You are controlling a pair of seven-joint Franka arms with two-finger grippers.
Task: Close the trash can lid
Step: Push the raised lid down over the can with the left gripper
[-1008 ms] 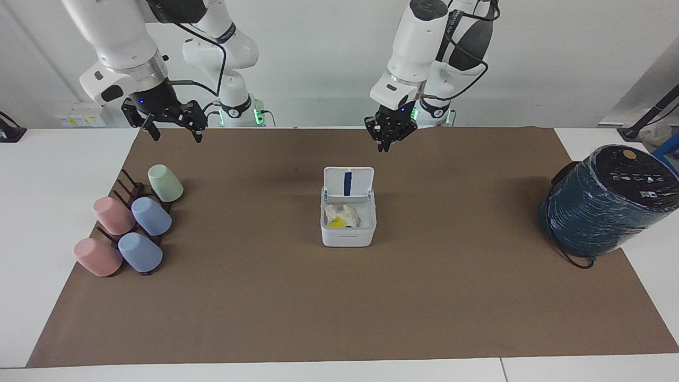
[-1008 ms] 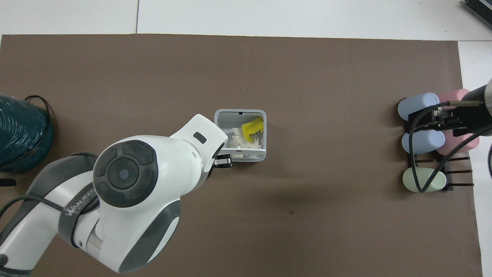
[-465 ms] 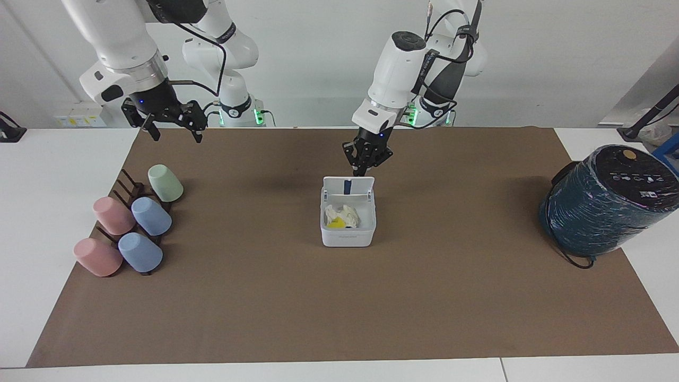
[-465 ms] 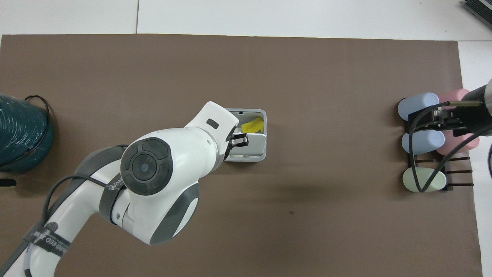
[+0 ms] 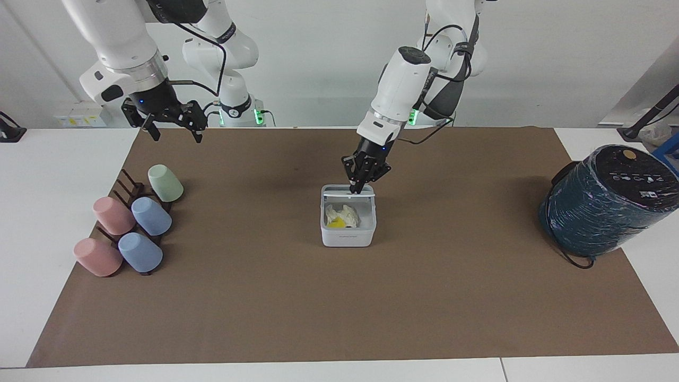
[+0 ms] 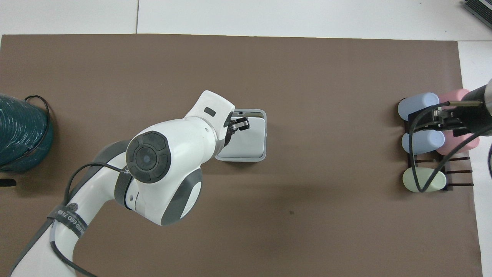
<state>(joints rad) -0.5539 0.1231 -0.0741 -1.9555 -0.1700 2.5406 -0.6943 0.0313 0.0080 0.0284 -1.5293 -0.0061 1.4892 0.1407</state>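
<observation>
Fingers of left gripper (image 5: 357,187): drawn narrow, holding nothing, tips pressing lid (image 6: 246,138) near its free edge. Lid: light, stiff plastic flap, half lowered; better pushed than gripped. Trash can (image 5: 348,233): mid-mat, small, light, likely to slide under sideways force. Right gripper (image 5: 172,127): spread wide, waiting above the cup rack (image 5: 132,193).

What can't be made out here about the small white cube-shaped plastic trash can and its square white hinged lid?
- Overhead view: the lid covers the rubbish in the trash can; the left arm hides one corner of both.
- Facing view: the lid's top is turned away; the left gripper covers part of its edge.
- Overhead view: the waiting right gripper has its arm cut off by the picture's edge.
</observation>
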